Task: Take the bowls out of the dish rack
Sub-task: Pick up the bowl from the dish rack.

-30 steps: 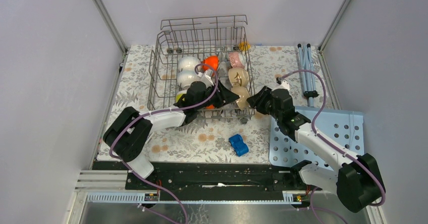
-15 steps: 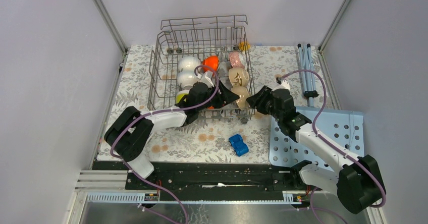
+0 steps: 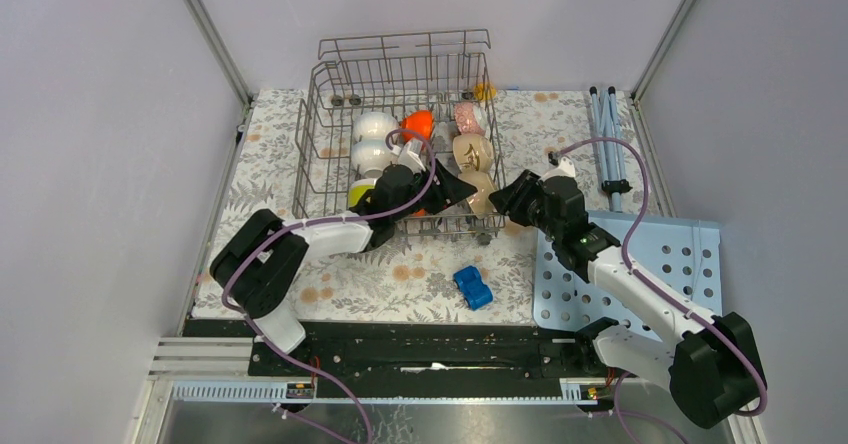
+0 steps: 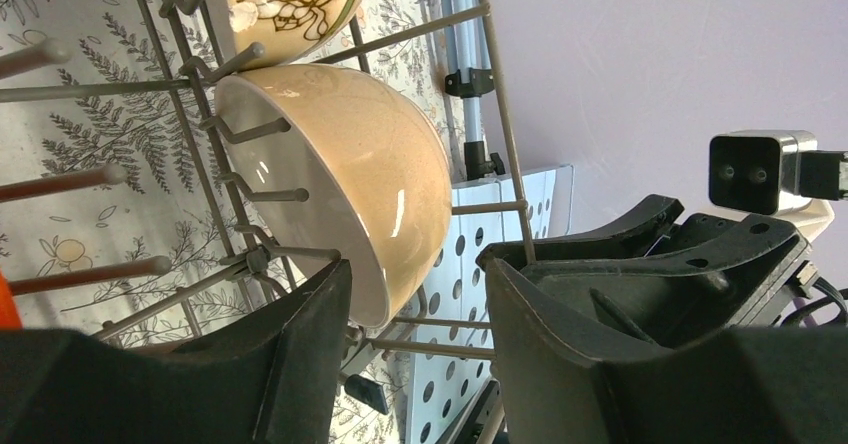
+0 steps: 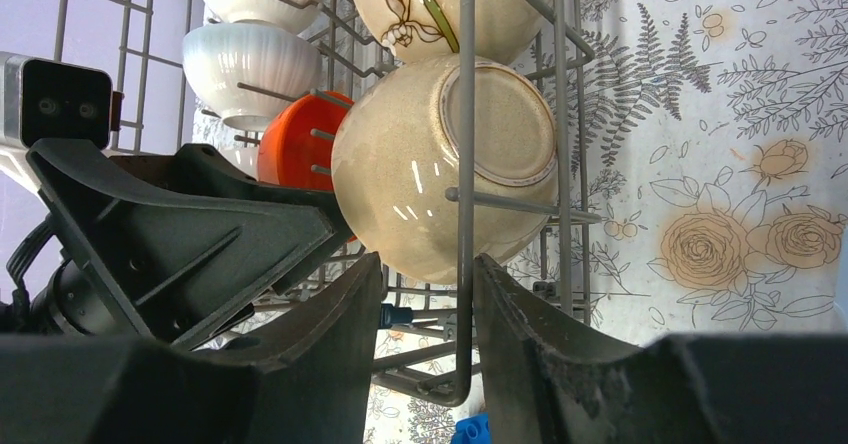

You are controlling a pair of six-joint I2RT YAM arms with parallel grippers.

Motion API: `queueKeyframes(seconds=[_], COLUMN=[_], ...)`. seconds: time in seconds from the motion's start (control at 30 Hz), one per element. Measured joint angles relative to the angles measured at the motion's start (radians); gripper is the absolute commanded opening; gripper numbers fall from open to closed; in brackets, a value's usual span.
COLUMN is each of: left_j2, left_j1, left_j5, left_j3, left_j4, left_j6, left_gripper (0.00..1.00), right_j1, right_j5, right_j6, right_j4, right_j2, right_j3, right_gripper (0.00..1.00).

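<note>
Nearest the arm bases, a blue toy car (image 3: 472,287) sits on the floral cloth (image 3: 400,274). A pale blue perforated board (image 3: 695,264) lies to its right, beneath the right arm. Just beyond them the dish rack (image 3: 312,144) stands on the cloth with all its bowls inside, set on edge between the tines.

The left gripper (image 4: 415,269) reaches into the rack from the left with its 2 fingers apart. The lower rim of the beige bowl (image 5: 440,164) sits in the gap, close to 1 finger, and I cannot tell whether they touch. That bowl stands in the rack's near right corner, leaning on the tines. The right gripper (image 5: 428,262) is outside the rack's right wall, facing the bowl's foot. Its fingers are apart too, gripping nothing, with the top rail of the wall running between them.

An orange bowl (image 5: 300,144) stands just left of the beige one, behind the left gripper, and a yellow-green bowl (image 3: 357,196) sits at the near left. Farther back are a cream bowl with a leaf pattern (image 3: 472,150) and 2 white bowls (image 3: 368,152). At the far end are a second orange bowl (image 3: 420,122) and a pink patterned bowl (image 3: 468,116). A bundle of pale blue rods (image 3: 605,144) lies at the far right — well apart from the rack.
</note>
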Motion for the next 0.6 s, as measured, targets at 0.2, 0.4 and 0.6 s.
queueKeyframes(seconds=[0.2, 0.4, 0.6], left_j2=[0.022, 0.043, 0.079], left_j1=[-0.001, -0.001, -0.001], left_j5=[0.000, 0.000, 0.004], left_j3=[-0.003, -0.018, -0.018], left_j4=[0.060, 0.130, 0.178], left_j6=[-0.013, -0.030, -0.050], left_gripper=[0.50, 0.45, 0.35], right_j1=[0.000, -0.005, -0.006], right_j5=[-0.023, -0.033, -0.057], right_j6=[0.004, 0.014, 0.031], right_j4=[0.000, 0.001, 0.008], right_j2=[0.000, 0.000, 0.000], right_j3=[0.000, -0.003, -0.016], right_gripper=[0.42, 0.40, 0.39])
